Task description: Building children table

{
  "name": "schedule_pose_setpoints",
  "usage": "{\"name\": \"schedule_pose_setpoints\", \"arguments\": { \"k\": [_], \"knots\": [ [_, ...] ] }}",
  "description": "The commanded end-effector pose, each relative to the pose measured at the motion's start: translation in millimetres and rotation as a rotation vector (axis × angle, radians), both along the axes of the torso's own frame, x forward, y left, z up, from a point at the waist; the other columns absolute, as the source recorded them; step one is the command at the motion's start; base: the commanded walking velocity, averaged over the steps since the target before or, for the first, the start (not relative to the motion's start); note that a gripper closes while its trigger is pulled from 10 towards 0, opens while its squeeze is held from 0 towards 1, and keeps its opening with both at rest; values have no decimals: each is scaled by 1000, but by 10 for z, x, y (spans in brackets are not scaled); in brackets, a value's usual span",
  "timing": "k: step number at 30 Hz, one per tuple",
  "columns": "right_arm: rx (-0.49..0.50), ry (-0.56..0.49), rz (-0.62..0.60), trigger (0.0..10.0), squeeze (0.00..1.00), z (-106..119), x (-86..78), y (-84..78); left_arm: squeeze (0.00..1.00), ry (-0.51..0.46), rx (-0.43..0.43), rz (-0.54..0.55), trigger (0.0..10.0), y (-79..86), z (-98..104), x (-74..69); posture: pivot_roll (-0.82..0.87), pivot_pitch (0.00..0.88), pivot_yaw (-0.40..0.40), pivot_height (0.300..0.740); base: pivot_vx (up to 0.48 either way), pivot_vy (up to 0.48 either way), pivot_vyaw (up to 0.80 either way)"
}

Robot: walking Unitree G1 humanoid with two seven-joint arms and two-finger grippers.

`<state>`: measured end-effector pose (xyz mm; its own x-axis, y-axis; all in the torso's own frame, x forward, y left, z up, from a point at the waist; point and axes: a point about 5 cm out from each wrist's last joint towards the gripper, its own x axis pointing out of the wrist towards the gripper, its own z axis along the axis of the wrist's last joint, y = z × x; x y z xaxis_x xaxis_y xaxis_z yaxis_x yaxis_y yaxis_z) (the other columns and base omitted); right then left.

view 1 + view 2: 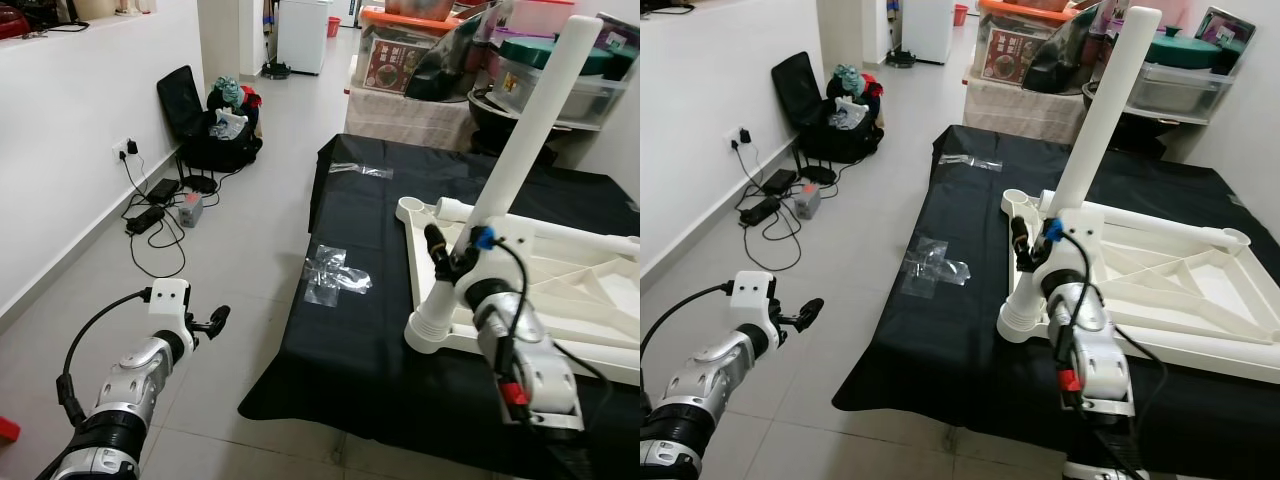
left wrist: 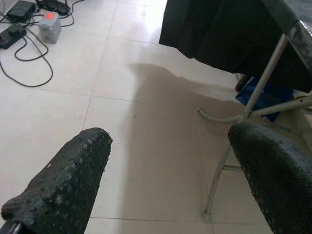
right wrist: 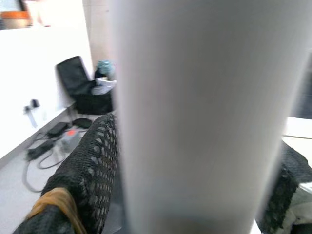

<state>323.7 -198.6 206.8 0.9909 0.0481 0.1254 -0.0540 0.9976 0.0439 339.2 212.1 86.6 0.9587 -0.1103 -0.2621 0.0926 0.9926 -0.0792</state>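
A white children's table top (image 1: 570,290) lies upside down on a table covered in black cloth (image 1: 340,340). One white table leg (image 1: 530,130) stands tilted in the near-left corner socket. My right gripper (image 1: 458,250) is shut on this leg just above the socket. In the right wrist view the leg (image 3: 195,117) runs between the black fingers (image 3: 92,161). A second socket (image 1: 410,208) at the far-left corner is empty. My left gripper (image 1: 215,322) hangs open over the floor, left of the table, with nothing between its fingers (image 2: 73,175).
Crumpled clear plastic (image 1: 335,272) lies on the cloth near its left edge. Cables and a power strip (image 1: 150,215) lie by the left wall, with an open black suitcase and bags (image 1: 215,135) beyond. Storage boxes (image 1: 410,50) stand behind the table. Metal table legs (image 2: 253,97) show underneath.
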Motion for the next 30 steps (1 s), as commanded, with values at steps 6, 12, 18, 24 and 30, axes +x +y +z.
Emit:
{"name": "schedule_pose_setpoints", "arguments": {
  "k": [6, 12, 18, 24, 30],
  "knots": [
    [-160, -42, 267, 10000, 0, 175, -89, -64, 0, 9, 2, -30, 10000, -27, -17, 3, 65, 0, -81, 740, 0, 0, 0],
    [-210, -52, 361, 10000, 0, 233, -104, -60, 0, 10, 0, -40, 10000, -38, -23, -5, 67, 0, -80, 740, 0, 0, 0],
    [-280, -25, 522, 10000, 0, 154, -117, -9, 0, 9, 1, -51, 10000, -26, -2, 5, 67, 0, -77, 740, 0, 0, 0],
    [-334, -1, 596, 10000, 0, 153, -84, -166, 0, 3, 1, -62, 10000, -8, 6, -2, 74, 0, -86, 740, 0, 0, 0],
    [-364, 14, 647, 10000, 0, 180, -56, -220, 0, -10, -6, -69, 10000, -35, 11, -6, 71, 0, -88, 740, 0, 0, 0]
  ]
}}
